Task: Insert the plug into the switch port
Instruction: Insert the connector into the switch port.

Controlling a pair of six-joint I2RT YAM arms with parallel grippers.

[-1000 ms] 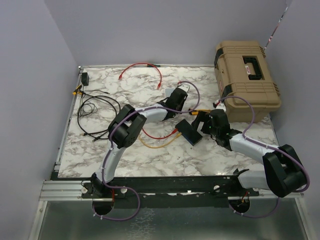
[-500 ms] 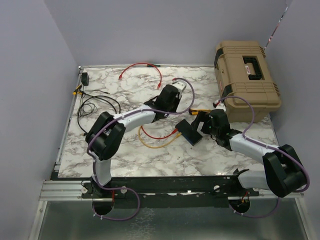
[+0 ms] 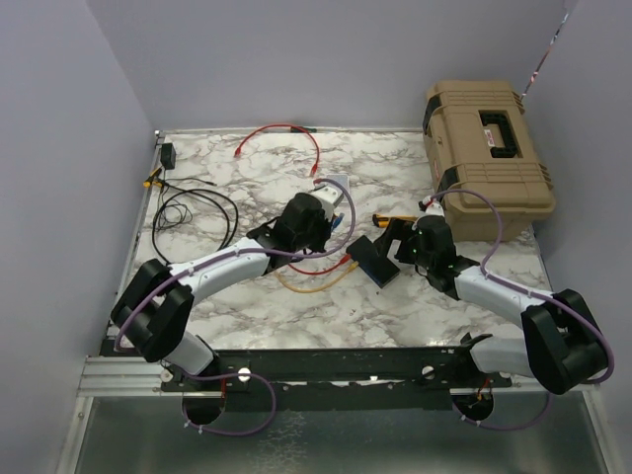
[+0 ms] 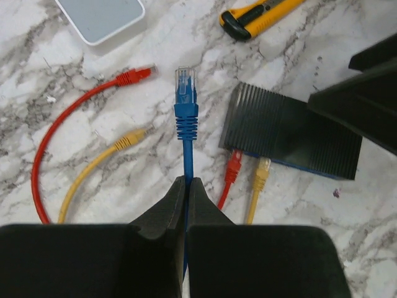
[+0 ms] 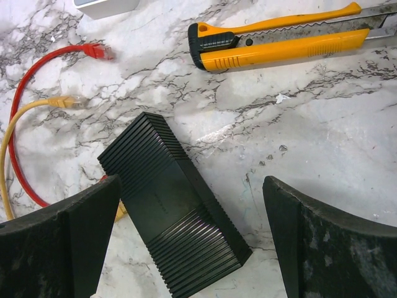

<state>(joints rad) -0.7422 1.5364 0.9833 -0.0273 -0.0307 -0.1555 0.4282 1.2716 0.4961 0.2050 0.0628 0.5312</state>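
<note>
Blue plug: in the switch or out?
Out. The blue plug juts from the shut left gripper, apart from the switch, whose edge holds a red plug and a yellow plug.

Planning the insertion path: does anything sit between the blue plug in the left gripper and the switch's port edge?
Nothing visible lies between the blue plug and the switch, only bare marble table. A red plug and a yellow plug already fill two ports on that edge.

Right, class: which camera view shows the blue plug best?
Left wrist: the blue plug is sharp mid-frame, cable pinched in the left end effector. Top external: too small to tell. Right wrist: absent.
</note>
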